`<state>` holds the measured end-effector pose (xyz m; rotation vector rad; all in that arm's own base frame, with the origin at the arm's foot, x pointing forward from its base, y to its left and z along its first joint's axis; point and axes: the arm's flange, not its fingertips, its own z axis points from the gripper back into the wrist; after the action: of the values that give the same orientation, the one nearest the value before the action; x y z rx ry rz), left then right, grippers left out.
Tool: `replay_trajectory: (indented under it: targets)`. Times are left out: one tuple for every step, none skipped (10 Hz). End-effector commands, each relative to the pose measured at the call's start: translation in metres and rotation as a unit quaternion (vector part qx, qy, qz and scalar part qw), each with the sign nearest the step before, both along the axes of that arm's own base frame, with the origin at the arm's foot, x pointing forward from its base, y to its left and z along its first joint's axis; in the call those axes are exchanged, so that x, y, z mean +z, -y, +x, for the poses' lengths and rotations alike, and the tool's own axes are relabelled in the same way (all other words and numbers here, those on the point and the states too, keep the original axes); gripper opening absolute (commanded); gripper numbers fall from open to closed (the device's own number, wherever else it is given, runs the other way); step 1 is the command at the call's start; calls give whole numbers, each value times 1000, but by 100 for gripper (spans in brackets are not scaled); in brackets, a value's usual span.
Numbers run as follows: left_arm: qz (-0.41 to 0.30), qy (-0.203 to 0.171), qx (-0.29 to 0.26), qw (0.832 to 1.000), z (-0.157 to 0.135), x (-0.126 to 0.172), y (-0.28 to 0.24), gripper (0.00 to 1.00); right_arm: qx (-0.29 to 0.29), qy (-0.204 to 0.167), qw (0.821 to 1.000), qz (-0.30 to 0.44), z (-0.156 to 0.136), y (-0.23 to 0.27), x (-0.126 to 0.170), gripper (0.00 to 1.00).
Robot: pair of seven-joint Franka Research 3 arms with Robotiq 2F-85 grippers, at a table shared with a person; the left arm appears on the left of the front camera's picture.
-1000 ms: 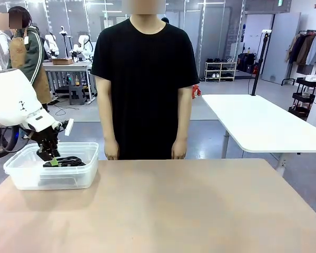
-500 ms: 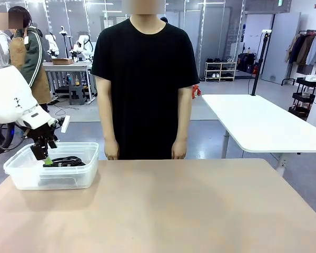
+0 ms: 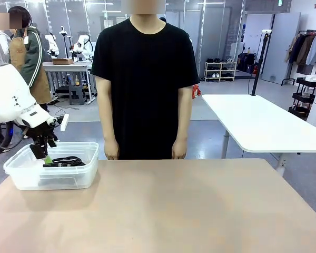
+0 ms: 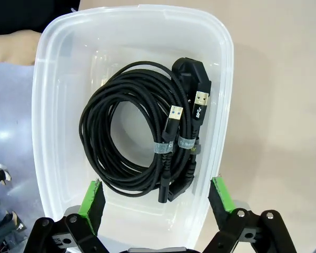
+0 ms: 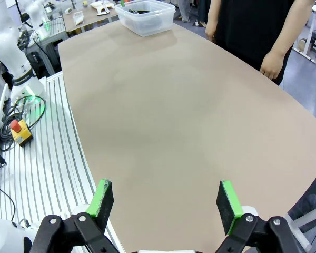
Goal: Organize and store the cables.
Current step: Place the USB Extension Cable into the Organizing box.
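Coiled black cables (image 4: 142, 142) with USB plugs and a chunky black plug lie inside a clear plastic bin (image 4: 55, 68); in the front view the cables (image 3: 63, 162) rest in the bin (image 3: 76, 176) at the table's left. My left gripper (image 3: 43, 154) hovers just above the bin's left part, open and empty; in its wrist view the gripper (image 4: 157, 197) has its green pads spread wide over the coils. My right gripper (image 5: 166, 203) is open with nothing between its fingers, high above the bare tabletop.
A person in a black T-shirt (image 3: 145, 74) stands at the far edge, hands (image 3: 111, 150) hanging just behind the table. The tan table (image 3: 174, 211) spreads to the right of the bin. The bin (image 5: 146, 16) is far off in the right wrist view.
My left gripper has barely moved, and the cables still lie inside the bin. The right arm has not moved.
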<state>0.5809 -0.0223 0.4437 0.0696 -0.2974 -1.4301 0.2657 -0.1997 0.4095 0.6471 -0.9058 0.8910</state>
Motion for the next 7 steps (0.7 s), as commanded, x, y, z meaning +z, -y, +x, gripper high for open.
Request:
replay_trajectory:
  targets:
    - [7,-2,-1,1000,1,-2,-1,100,2,11,1000,2,1,0,-2,100]
    - [7,-2,-1,1000,1,-2,-1,100,2,11,1000,2,1,0,-2,100]
    - [7,-2,-1,1000,1,-2,-1,100,2,11,1000,2,1,0,-2,100]
    - [7,-2,-1,1000,1,-2,-1,100,2,11,1000,2,1,0,-2,100]
    - [7,-2,-1,1000,1,-2,-1,100,2,11,1000,2,1,0,-2,100]
    - [7,-2,-1,1000,1,-2,-1,100,2,11,1000,2,1,0,-2,100]
    - [7,-2,-1,1000,1,-2,-1,100,2,11,1000,2,1,0,-2,100]
